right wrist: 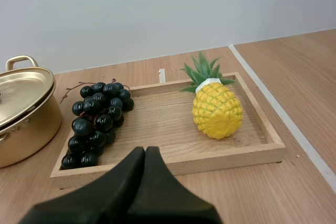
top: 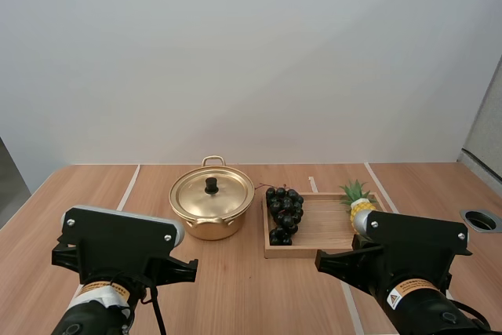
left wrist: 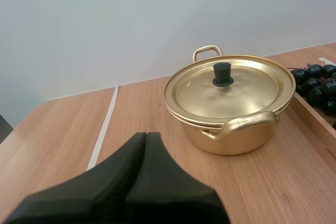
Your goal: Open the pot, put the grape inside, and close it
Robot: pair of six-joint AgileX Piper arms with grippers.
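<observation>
Fingers first: my left fingers lay pressed together on nothing, pointed at the pot, which sat on the table just ahead with its lid on. I judged that arm parked to go for the knob. My right fingers, likewise closed and empty, faced the grapes, heaped at the pot-side end of the tray. The lid stood in the way: nothing could go in until it came off. A pineapple sat farther along the tray, apart from the grapes.

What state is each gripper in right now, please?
Left gripper: shut on nothing, facing the pot.
Right gripper: shut on nothing, facing the wooden tray.
</observation>
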